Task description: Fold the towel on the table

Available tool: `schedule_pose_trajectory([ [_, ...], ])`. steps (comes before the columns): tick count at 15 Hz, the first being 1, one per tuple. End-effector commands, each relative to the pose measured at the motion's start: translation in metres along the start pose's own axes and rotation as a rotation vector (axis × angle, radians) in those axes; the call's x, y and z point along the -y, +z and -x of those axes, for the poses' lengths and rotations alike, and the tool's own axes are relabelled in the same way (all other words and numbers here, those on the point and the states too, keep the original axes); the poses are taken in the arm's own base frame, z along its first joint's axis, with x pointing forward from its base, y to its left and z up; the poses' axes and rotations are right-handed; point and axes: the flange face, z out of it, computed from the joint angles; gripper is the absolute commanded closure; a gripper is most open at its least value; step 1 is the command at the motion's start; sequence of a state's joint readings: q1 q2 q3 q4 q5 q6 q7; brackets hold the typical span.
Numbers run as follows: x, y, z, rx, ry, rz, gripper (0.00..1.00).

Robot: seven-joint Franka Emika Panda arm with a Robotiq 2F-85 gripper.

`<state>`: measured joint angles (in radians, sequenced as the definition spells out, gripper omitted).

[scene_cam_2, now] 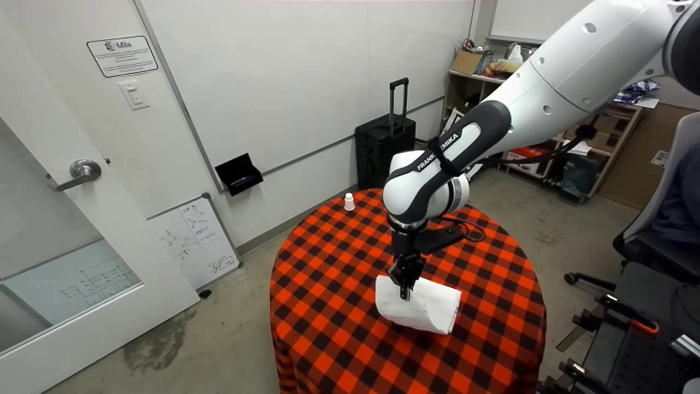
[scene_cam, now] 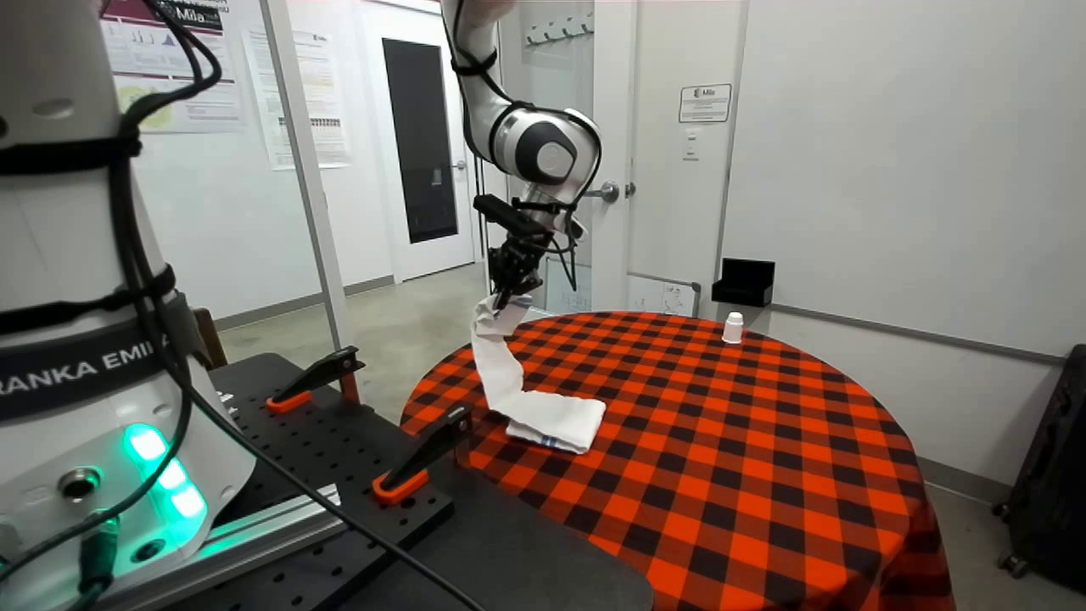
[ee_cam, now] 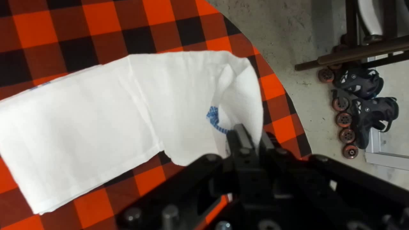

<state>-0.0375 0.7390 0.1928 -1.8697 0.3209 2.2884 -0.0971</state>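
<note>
Towel (scene_cam: 516, 400) rises from the buffalo-check-covered round table (scene_cam: 721, 441) to our Robotiq gripper (ee_cam: 253, 135), which clamps one end; we observe the opposite end lying folded

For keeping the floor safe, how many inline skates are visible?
2, both on the floor at the wrist view's right: the upper skate and the lower skate. Others may be hidden.
</note>
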Motion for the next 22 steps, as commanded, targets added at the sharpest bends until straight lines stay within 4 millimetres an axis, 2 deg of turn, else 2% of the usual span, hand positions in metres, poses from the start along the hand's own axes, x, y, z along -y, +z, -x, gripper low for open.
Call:
schedule_pose_trajectory([
  [1,-0.034,-0.020,0.000,-0.048,0.033,-0.021,0.98],
  [6,-0.085,-0.038,0.010,-0.064,0.096,0.015,0.98],
  [13,-0.125,-0.038,0.038,-0.030,0.156,0.081,0.98],
  [17,-0.134,-0.027,0.043,0.002,0.142,0.137,0.98],
  [22,-0.130,-0.007,0.022,-0.028,0.092,0.292,0.98],
])
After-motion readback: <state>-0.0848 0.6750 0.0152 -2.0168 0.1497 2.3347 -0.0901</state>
